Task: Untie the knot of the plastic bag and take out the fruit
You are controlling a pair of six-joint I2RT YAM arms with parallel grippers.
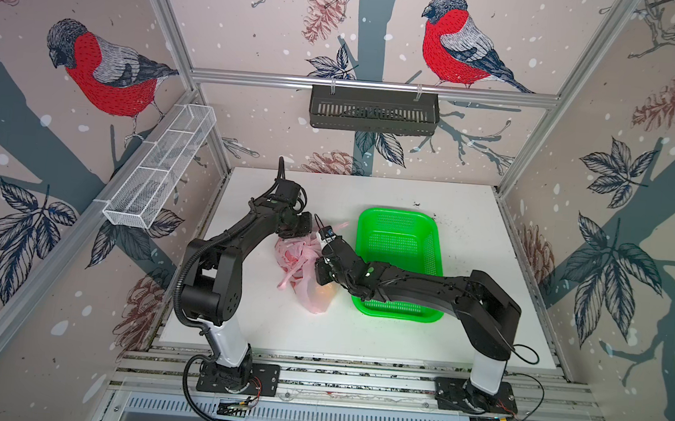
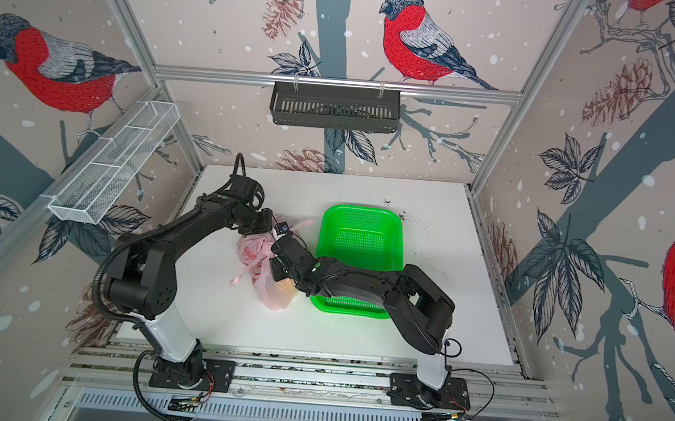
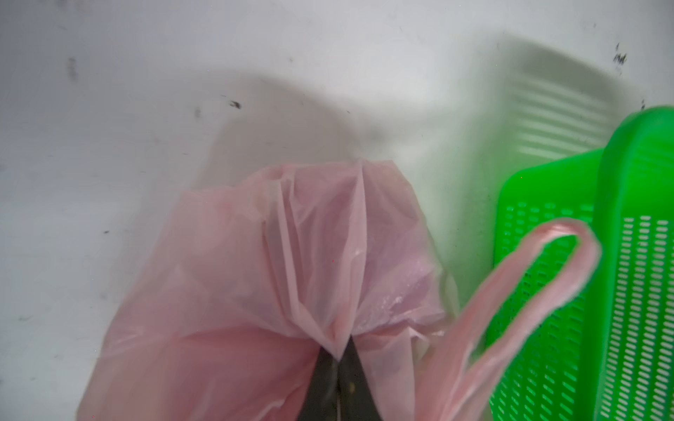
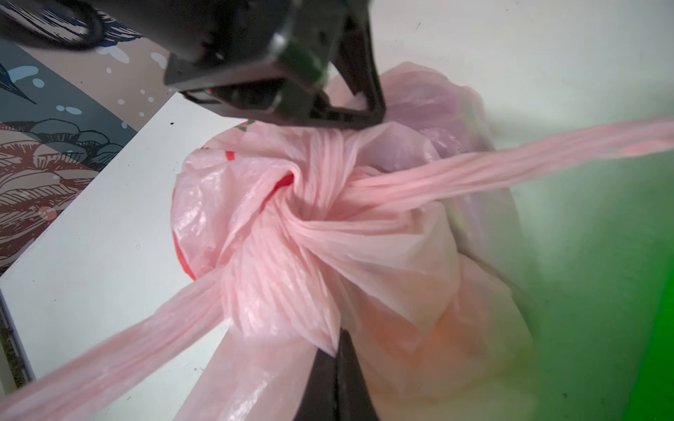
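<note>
Both arms reach over the table [image 1: 275,331], where left gripper [image 3: 339,359] and right gripper [image 4: 337,350], basket [image 1: 399,242] just to their right, each clamp film of the bag [image 1: 292,257] on opposite sides of the knot [image 4: 288,204], clear only in the right wrist view; orange fruit [image 1: 323,292] shows through beside the right gripper; red prints unreadable.

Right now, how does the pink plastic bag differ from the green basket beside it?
The plastic bag is thin, translucent pale pink film, crumpled; the green basket is rigid, bright and slotted. The bag is closed by the knot; the basket stands open on top. The left hand and right hand each pinch the bag; neither holds the basket. Both are plastic and rest on the white table.
</note>
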